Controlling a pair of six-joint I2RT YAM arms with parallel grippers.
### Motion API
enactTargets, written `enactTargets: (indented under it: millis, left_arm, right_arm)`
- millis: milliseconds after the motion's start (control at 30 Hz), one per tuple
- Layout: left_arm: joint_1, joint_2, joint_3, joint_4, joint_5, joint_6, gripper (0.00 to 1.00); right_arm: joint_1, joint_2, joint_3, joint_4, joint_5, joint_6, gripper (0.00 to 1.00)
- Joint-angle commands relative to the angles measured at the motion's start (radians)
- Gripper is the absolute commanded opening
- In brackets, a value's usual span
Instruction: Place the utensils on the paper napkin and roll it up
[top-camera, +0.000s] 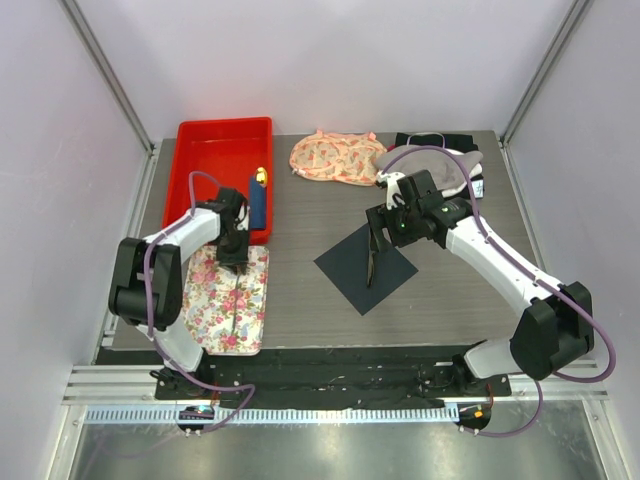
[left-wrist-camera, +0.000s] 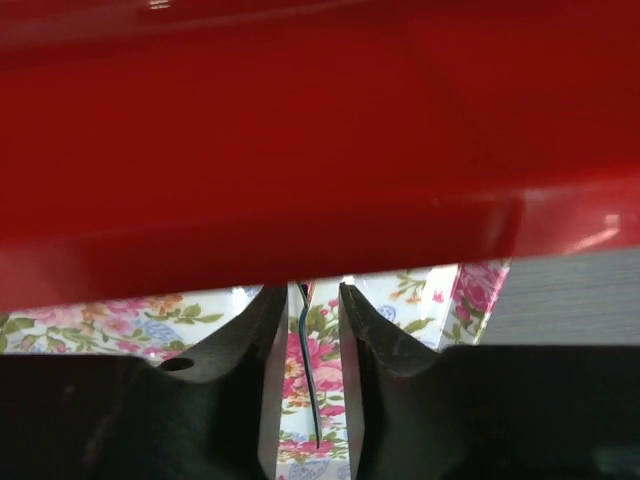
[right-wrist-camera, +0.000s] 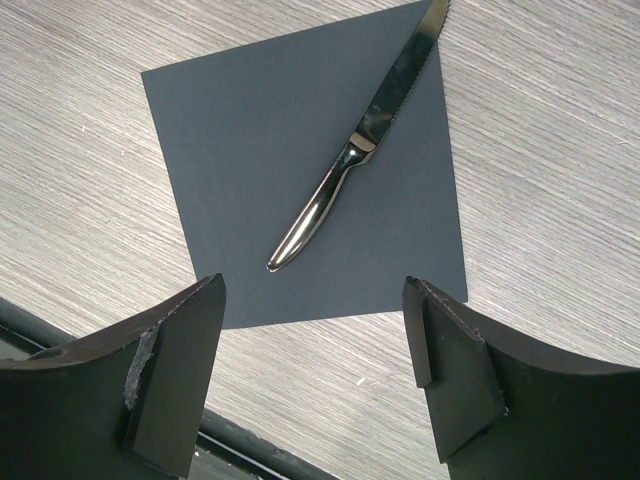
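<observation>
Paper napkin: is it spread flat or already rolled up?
Spread flat. The paper napkin lies as an open dark square, no fold or curl showing, with the knife resting on it, tip past one edge.

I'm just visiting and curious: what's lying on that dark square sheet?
One knife lies slantwise on the paper napkin, blade tip past its edge. Nothing else shows on it. From above, the right gripper hides the sheet's far corner.

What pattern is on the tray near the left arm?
Pink-and-green floral print on the tray; it shows best in the top external view.
</observation>
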Motion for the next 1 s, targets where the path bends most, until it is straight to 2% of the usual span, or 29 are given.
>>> enactTargets:
  millis: [0, 233, 467, 533, 600, 667, 767, 900, 967]
  left_arm:
    - [0.004, 0.052, 0.03, 0.037, -0.004, -0.012, 0.27]
    - [0.004, 0.022, 0.022, -0.007, 0.019, -0.028, 0.0]
    - [0.002, -0.149, 0.058, -0.179, 0.126, -0.02, 0.0]
    - [0.004, -0.22, 0.07, -0.211, 0.251, 0.003, 0.0]
    - [0.002, -0.276, 0.094, -0.198, 0.351, -0.006, 0.0]
    - [0.002, -0.35, 0.122, -0.098, 0.44, -0.101, 0.0]
    - [-0.01, -0.379, 0.18, 0.045, 0.392, -0.265, 0.0]
    - [-0.079, -0.289, 0.376, 0.069, 0.278, -0.413, 0.0]
    - [-0.111, -0.238, 0.418, 0.094, 0.229, -0.463, 0.0]
  right_arm:
    - [-0.003, 0.001, 0.013, 0.018, 0.015, -0.003, 0.8]
    - [-0.004, 0.004, 0.025, 0.015, 0.0, -0.013, 0.79]
    - [-0.003, -0.007, 0.058, -0.011, -0.124, -0.073, 0.79]
    - [-0.003, -0.008, 0.068, -0.014, -0.178, -0.09, 0.79]
    - [-0.003, -0.007, 0.084, -0.014, -0.207, -0.098, 0.79]
    - [-0.003, -0.007, 0.104, -0.008, -0.246, -0.095, 0.79]
    - [-0.004, -0.011, 0.13, 0.023, -0.278, -0.06, 0.79]
    - [-0.004, -0.02, 0.128, 0.146, -0.29, 0.023, 0.77]
    - [-0.004, -0.004, 0.142, 0.224, -0.363, 0.096, 0.75]
